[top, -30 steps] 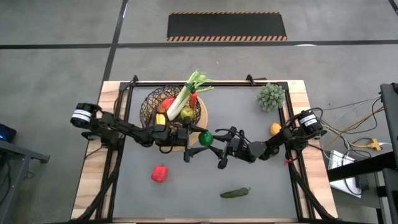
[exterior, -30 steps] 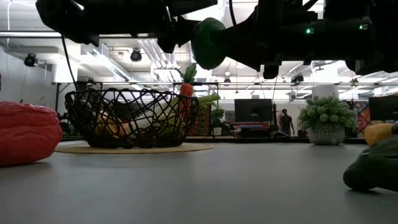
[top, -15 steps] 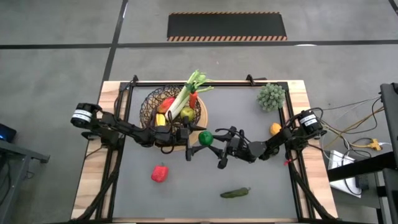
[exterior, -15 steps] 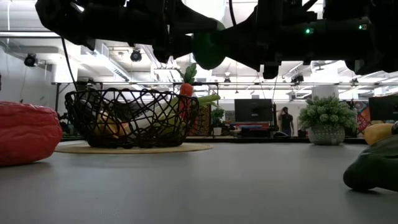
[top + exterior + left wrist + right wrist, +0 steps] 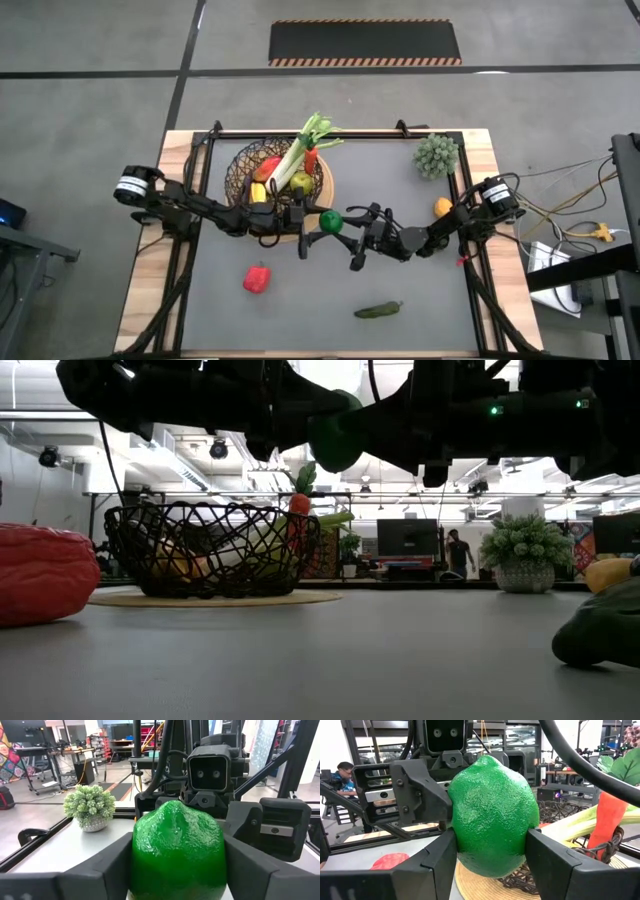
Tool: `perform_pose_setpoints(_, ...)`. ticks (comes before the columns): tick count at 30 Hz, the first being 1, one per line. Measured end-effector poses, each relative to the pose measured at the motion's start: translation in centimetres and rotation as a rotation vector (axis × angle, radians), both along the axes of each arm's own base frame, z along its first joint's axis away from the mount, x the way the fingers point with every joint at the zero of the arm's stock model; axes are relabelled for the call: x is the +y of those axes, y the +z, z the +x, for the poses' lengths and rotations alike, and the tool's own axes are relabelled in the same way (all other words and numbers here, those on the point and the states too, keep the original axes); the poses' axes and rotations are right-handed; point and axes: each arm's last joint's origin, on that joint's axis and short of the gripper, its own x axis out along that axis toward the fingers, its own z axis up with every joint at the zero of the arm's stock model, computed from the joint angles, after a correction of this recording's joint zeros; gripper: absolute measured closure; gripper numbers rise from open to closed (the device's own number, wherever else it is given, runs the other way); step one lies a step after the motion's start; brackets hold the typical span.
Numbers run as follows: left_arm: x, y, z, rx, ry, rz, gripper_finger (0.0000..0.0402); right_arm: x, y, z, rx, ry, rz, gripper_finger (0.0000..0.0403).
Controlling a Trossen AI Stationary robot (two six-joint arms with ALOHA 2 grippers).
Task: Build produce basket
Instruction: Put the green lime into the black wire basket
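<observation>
I am holding the lime point(image 5: 331, 221) in mid-air near the worktop's centre, just off the basket's point(image 5: 240, 165) near rim, and both tools are clenched on it. The left gripper point(image 5: 175, 865) is pinching its flanks, and the right gripper point(image 5: 492, 857) is pinching it from the opposite side; this reads as a handover between arms.

Handling judgement: the lime looks light, rigid and pebbled, so the grip should hold, but its rounded shape could roll out of a loose pinch. Best hold is across the widest middle, as both pairs of fingers are doing.

Nearer the front edge, a red pepper point(image 5: 256, 278) and a dark cucumber point(image 5: 378, 310) are lying loose. Toward the back edge, the basket is carrying a leek point(image 5: 300, 150), a carrot point(image 5: 311, 158) and other pieces. A spiky plant point(image 5: 436, 155) is sitting at the back right corner.
</observation>
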Motion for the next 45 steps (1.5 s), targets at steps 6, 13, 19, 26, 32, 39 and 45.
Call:
perform_pose_setpoints(6, 0.0, 0.0, 0.0, -0.002, 0.000, -0.001, 0.0175, 0.0, 0.2, 0.1, -0.002, 0.009, -0.006, 0.0176)
perform_pose_setpoints(13, 0.0, 0.1, -0.1, -0.009, 0.000, -0.001, 0.0176, 0.1, 0.8, 0.0, -0.025, 0.032, 0.015, 0.0105)
perform_pose_setpoints(19, 0.0, 0.7, -0.3, -0.017, -0.002, -0.003, 0.0175, 0.0, 1.7, -0.3, -0.042, 0.042, 0.027, 0.0076)
perform_pose_setpoints(26, 0.3, 1.7, -1.7, -0.054, 0.028, -0.008, 0.0173, -0.1, 3.3, -0.7, -0.034, 0.041, 0.050, 0.0075)
perform_pose_setpoints(32, 0.8, 2.8, -3.4, -0.001, 0.124, 0.009, 0.0172, -0.3, 4.5, -1.3, 0.019, 0.033, 0.055, 0.0074)
perform_pose_setpoints(39, 1.8, 3.1, -5.8, 0.156, 0.384, 0.031, 0.0172, -0.7, 4.9, -2.0, 0.103, -0.016, 0.091, 0.0075)
perform_pose_setpoints(45, 2.4, 2.2, -7.0, 0.198, 0.488, -0.012, 0.0171, -0.7, 4.6, -2.0, 0.120, -0.035, 0.097, 0.0076)
